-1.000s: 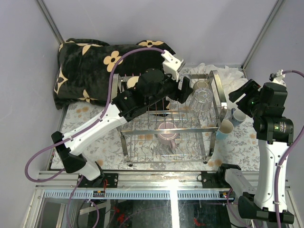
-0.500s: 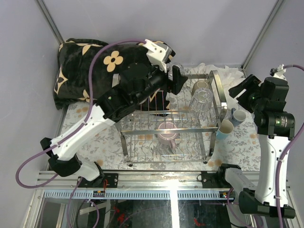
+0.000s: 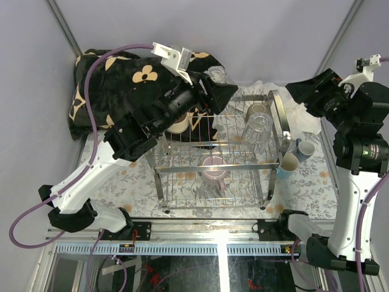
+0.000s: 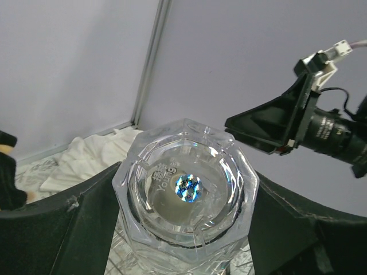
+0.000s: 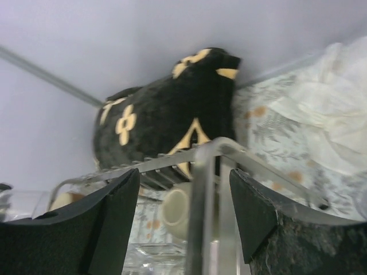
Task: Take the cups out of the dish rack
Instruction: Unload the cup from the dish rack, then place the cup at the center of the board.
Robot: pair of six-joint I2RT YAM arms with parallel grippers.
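Glass (image 4: 143, 189), clear and ribbed, gripped across its sides by the left gripper (image 4: 186, 172), jaws about half spread and pressed against the walls, base with a round shiny sticker (image 4: 188, 187) facing the wrist camera. Held in the air over the far side of the dish rack (image 3: 278, 115), close to a black blanket (image 3: 115, 91) with cream flowers at far left. Right gripper (image 5: 183, 175) raised at far right over a crumpled white cloth (image 3: 301, 118), fingers (image 5: 109, 223) spread apart, nothing between them. In the chrome wire rack: a second clear glass (image 3: 256, 129) and a beige cup (image 3: 258, 111) toward the right end, a pink-mauve mug (image 3: 214, 170) lower in the middle, a cream cup (image 3: 177, 125) at the left, partly hidden by the left arm (image 3: 121, 152). On the table (image 3: 121, 176) just right of the rack: a light blue mug (image 3: 306, 148) and a light blue cup with a cream inside (image 3: 290, 163), side by side
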